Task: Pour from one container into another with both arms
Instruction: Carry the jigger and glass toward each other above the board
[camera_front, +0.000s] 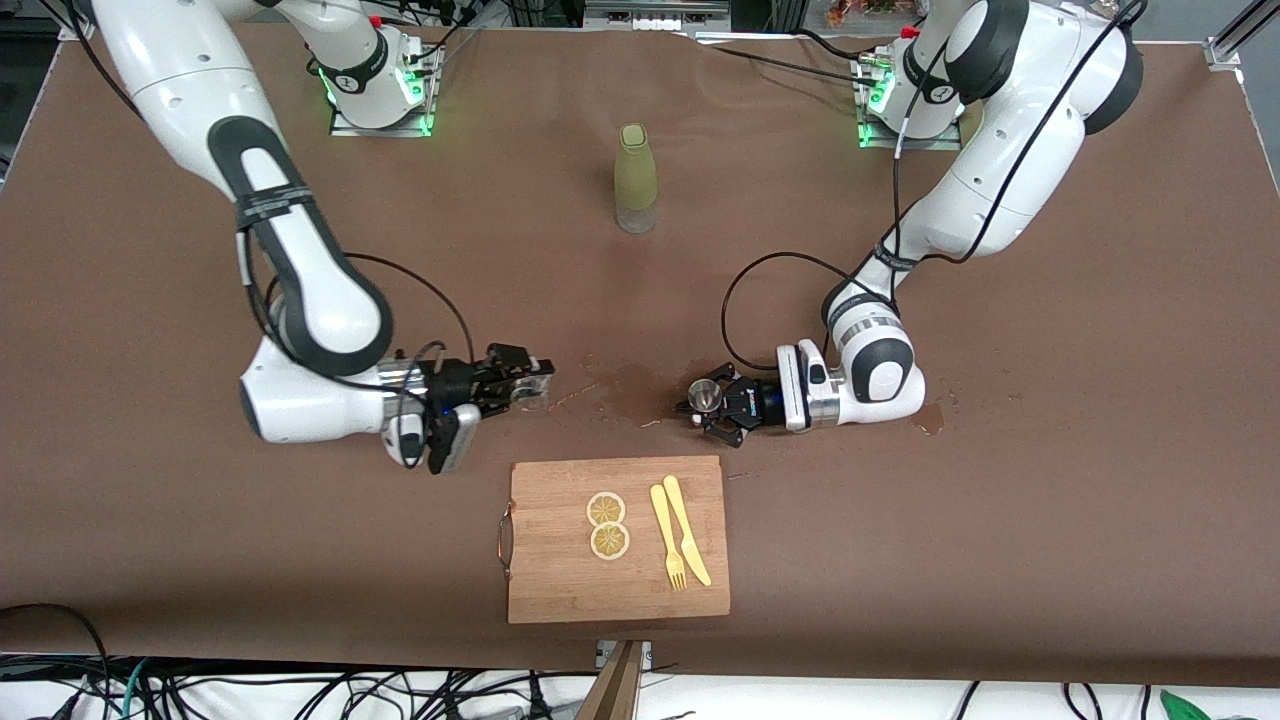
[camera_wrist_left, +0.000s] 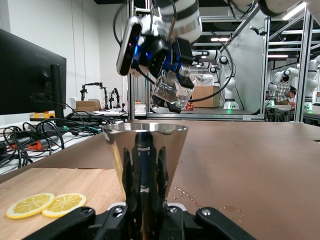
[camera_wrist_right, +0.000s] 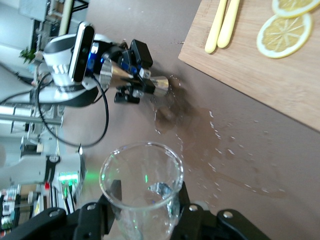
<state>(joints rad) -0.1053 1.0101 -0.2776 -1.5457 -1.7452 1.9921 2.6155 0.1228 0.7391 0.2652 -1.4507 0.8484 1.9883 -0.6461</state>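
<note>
gripping the glass cup (camera_front: 533, 392), right pincer (camera_front: 528, 385) faces left pincer (camera_front: 712, 408) gripping the jigger (camera_front: 704, 395) across wet table (camera_front: 1000, 520).

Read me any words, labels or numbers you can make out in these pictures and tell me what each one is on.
None can be read for certain.
Small white marking on the left gripper, mirrored in the silver cup: too small to read.
Small marking on the left gripper's body in the front view: blurred.
Bottle, glass cup, board: no text.

High front view, two wrist close-ups
</note>
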